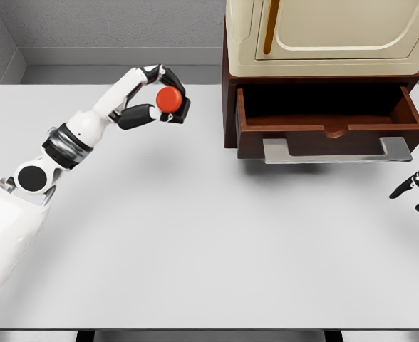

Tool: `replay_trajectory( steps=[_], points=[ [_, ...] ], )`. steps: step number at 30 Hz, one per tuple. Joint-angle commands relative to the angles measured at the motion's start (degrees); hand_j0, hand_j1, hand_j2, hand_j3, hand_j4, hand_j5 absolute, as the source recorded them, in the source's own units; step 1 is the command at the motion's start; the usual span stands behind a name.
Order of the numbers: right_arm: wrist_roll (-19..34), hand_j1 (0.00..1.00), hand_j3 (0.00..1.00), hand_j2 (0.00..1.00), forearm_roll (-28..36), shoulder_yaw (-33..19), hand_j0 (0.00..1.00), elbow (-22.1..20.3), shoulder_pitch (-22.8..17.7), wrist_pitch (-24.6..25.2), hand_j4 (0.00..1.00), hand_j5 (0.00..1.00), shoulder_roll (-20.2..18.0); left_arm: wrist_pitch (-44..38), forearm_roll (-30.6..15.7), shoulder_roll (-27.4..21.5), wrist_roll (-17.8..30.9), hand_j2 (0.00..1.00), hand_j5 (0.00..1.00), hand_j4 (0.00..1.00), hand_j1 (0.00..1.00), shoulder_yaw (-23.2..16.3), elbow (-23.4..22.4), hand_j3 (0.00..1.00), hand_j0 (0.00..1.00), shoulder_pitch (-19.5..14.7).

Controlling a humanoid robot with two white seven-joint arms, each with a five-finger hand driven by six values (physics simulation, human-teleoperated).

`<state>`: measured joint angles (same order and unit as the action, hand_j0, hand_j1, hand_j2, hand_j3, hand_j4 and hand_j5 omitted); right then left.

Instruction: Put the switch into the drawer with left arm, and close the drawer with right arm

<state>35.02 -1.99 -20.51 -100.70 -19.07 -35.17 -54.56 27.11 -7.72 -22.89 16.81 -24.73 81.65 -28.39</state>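
Note:
The switch (171,100), a black box with a round red button, is held above the table at upper left. My left hand (159,96) is shut on it, fingers curled around its sides. The brown wooden drawer (327,132) stands pulled open at the right, with a grey metal handle (336,151) along its front. Its inside is dark and looks bare. The switch is well to the left of the drawer. My right hand (417,189) shows at the right edge, low near the table, fingers spread and holding nothing.
A cream cabinet (330,35) sits on top of the brown drawer unit. The white table (209,242) stretches across the view, with a grey wall behind it.

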Motion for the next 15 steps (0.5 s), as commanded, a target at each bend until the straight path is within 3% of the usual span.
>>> replay_trajectory(
  steps=[1,15],
  points=[
    [0.0,0.62,0.62,0.62,0.4,-0.1,0.62,0.0,0.0,0.2,0.62,0.62,0.0,-0.1,-0.4,0.1,0.0,0.33,0.33,0.33,0.33,0.0,0.7,0.33,0.33,0.0],
    [0.0,0.63,0.63,0.63,0.4,-1.0,0.63,0.0,-1.1,0.2,0.63,0.63,0.3,-0.7,0.1,5.8,0.3,0.32,0.32,0.32,0.32,-1.8,0.3,0.32,0.32,-3.9]
  ],
)
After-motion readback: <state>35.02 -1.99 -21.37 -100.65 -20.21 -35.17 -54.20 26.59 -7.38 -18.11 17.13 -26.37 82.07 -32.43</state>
